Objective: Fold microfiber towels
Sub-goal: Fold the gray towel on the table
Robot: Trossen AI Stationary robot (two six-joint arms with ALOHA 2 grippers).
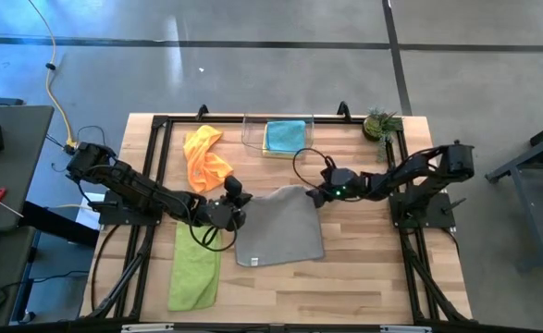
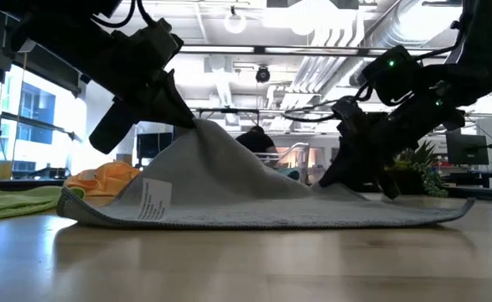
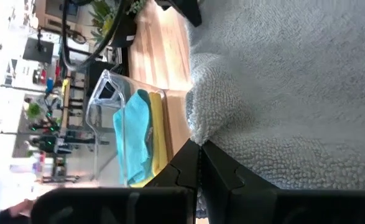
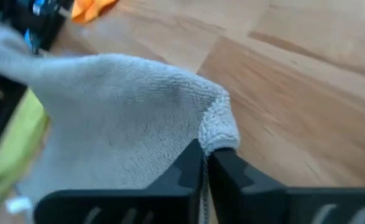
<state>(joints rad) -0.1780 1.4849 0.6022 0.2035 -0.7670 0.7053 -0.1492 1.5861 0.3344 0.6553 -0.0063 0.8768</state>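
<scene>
**Both grippers pinched on the grey towel**

Grey towel (image 1: pixel 280 227) lies mid-table, its white label toward the low camera, two corners lifted. At its 9 o'clock the left gripper (image 1: pixel 237 215) is closed tight on one corner; at 1 o'clock the right gripper (image 1: pixel 314 195) is clamped on another. Lime green towel (image 1: pixel 194 270) sits at 8 o'clock, orange towel (image 1: pixel 204 157) at 11, teal towel (image 1: pixel 285 135) over yellow in the clear bin (image 1: pixel 252 139) at 12.

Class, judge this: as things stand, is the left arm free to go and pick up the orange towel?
Probably not: the left gripper is shut on the grey towel, though the orange towel lies close, nothing between.
</scene>
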